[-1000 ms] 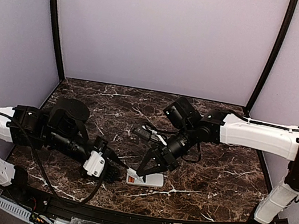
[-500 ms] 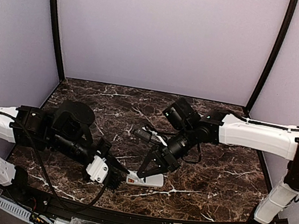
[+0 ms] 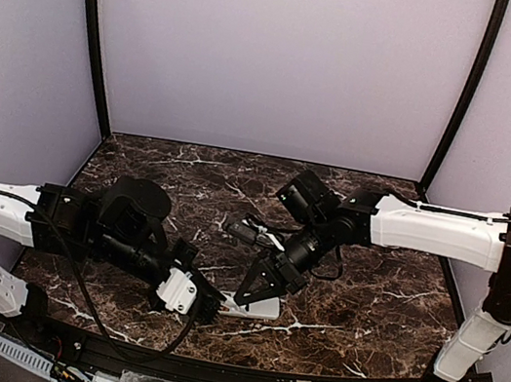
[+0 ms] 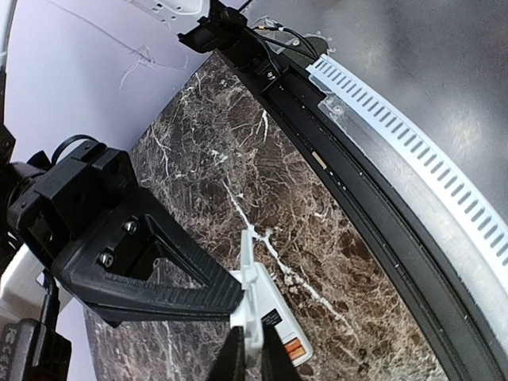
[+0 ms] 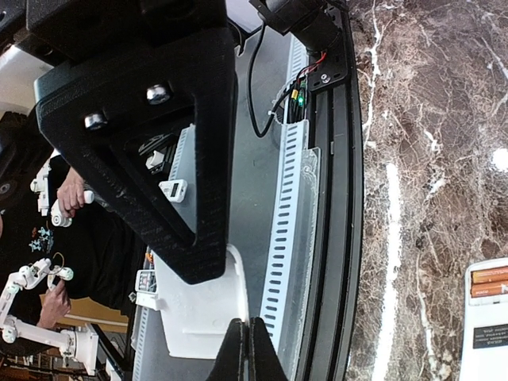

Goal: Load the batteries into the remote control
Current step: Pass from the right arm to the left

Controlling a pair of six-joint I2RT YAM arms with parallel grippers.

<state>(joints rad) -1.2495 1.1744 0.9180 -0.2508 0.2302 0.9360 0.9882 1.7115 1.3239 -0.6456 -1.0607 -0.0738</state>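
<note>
Has the remote control flat on the counter, close to the front edge and back face up, so as to leave the open bay reachable from above. Clamps the left gripper onto the loose white battery cover, seemingly to take it over. Holds the right gripper closed on the edge of the same cover, with the tip low at the far side of the remote, probably to pass the cover to the left gripper. Shows the batteries side by side inside the bay, orange against white, apparently seated already, hence carrying the cover rather than bracing.
</note>
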